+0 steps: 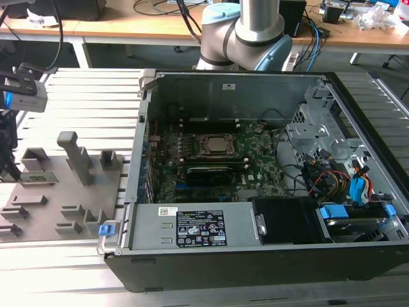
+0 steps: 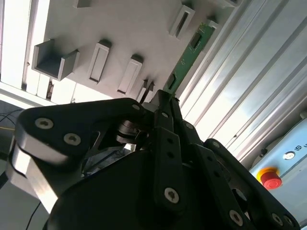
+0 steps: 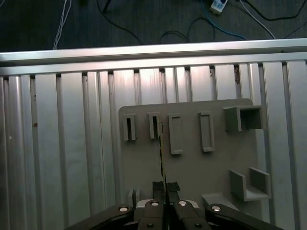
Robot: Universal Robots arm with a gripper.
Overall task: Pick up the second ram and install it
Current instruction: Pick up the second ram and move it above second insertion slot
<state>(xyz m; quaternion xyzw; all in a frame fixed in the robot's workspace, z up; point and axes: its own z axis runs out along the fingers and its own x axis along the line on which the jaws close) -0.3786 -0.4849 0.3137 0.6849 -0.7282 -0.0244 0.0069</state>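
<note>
Your gripper (image 3: 164, 186) is pinched onto the second ram (image 2: 188, 56) over the gray holder tray (image 3: 192, 177), well apart from the computer case (image 1: 255, 272), so seating it on the motherboard (image 1: 255, 160) is not yet done.

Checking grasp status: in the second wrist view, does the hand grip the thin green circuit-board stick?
Yes, the hand is closed on the thin green circuit-board stick.

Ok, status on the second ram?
Tool shut on thin green ram stick, over grey slotted holder plate. Open black computer case stands apart.
</note>
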